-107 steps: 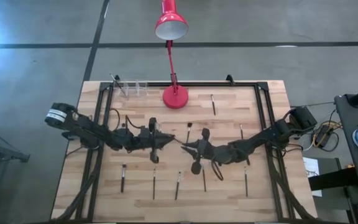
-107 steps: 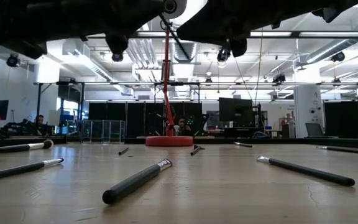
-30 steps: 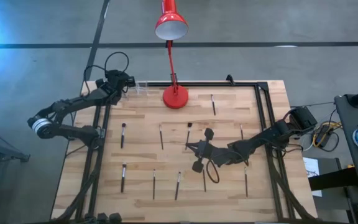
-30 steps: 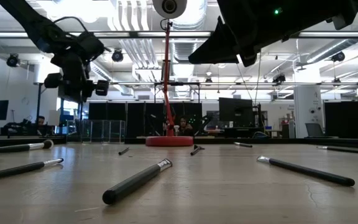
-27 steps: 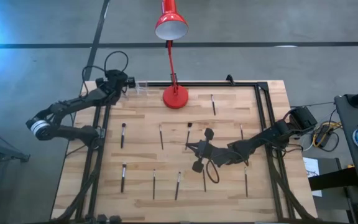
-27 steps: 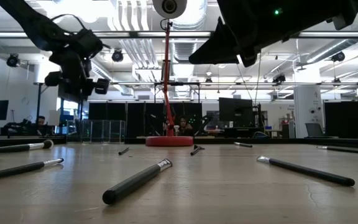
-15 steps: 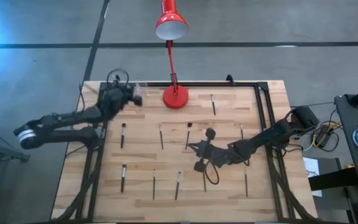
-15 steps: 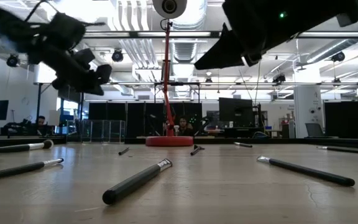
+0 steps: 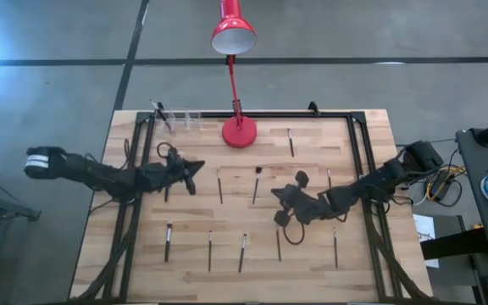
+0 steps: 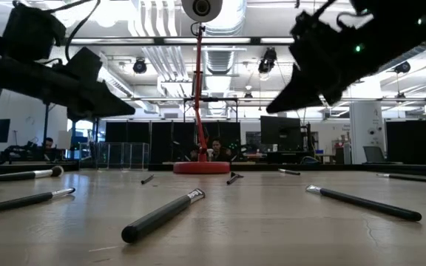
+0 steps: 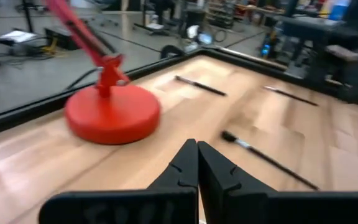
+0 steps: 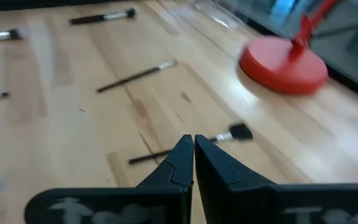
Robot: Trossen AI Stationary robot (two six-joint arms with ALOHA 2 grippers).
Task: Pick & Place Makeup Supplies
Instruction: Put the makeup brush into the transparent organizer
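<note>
The left gripper [image 9: 195, 167] hovers over the table [image 9: 363, 263] at about ten o'clock from its middle, fingers pressed together and empty. The right gripper [image 9: 280, 195] hangs near the centre, fingers likewise closed on nothing. The makeup brushes [image 9: 256, 183] lie scattered flat, one just at three o'clock of the left gripper. To take a brush cleanly, the fingers should spread first, then descend square across the handle near its middle. A second ago the left arm reached toward the clear holder [image 9: 183, 119] at the far edge, beside the red lamp [image 9: 239, 131]; it has since swung back.
</note>
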